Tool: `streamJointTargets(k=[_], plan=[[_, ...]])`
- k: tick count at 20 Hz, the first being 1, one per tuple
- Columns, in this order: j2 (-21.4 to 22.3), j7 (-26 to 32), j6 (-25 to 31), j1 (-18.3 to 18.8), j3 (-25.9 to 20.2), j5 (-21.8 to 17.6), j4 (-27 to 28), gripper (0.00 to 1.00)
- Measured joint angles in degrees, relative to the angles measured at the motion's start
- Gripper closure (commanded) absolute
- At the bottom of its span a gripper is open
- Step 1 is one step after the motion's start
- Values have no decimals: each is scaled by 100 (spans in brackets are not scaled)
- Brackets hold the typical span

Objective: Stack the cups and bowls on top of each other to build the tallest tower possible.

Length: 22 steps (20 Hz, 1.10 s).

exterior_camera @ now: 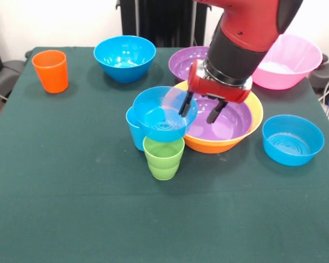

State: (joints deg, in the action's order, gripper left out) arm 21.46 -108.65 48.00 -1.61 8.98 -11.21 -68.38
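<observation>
inventory, for you, operator. gripper [200,110]: fingers spread, one finger [185,104] at the rim of a small blue bowl [164,113], other over the purple bowl [222,118]; can't tell if it truly grips the rim. blue bowl sits tilted atop green cup [164,158], light blue cup [136,130] just behind. purple bowl nests in orange-yellow bowl [219,143] under fingers. 2nd purple bowl [187,63] + pink bowl [288,61] beyond. blue bowl [125,57], orange cup [50,70] well off; third blue bowl [293,139] on opp. side.
</observation>
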Motion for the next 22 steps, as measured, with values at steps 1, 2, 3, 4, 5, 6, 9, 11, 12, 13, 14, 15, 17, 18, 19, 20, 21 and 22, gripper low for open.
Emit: streamJointTargets(k=[1,2,3,4,5,6,9,11,12,13,14,15,17,18,19,20,21,22], plan=[[16,0,10,-5,0,0,0,0],[45,0,29,-14,1,1,0,0],[70,0,51,-25,2,0,2,0],[99,0,92,-41,4,0,12,0],[124,0,138,-57,5,0,23,0],[137,0,166,-66,5,0,30,0],[204,0,396,-125,21,0,95,0],[229,0,542,-172,40,0,147,0],[237,0,578,-186,45,0,160,0],[255,0,636,-208,49,0,176,0],[272,0,681,-225,49,-1,185,0],[296,0,736,-246,51,-1,194,0],[341,0,833,-284,56,-1,216,0],[368,0,901,-310,59,-1,246,0],[388,0,946,-326,58,-1,273,0],[400,0,965,-333,58,-2,287,0],[412,0,983,-338,58,-4,300,0],[452,0,1024,-347,58,-4,346,0]])
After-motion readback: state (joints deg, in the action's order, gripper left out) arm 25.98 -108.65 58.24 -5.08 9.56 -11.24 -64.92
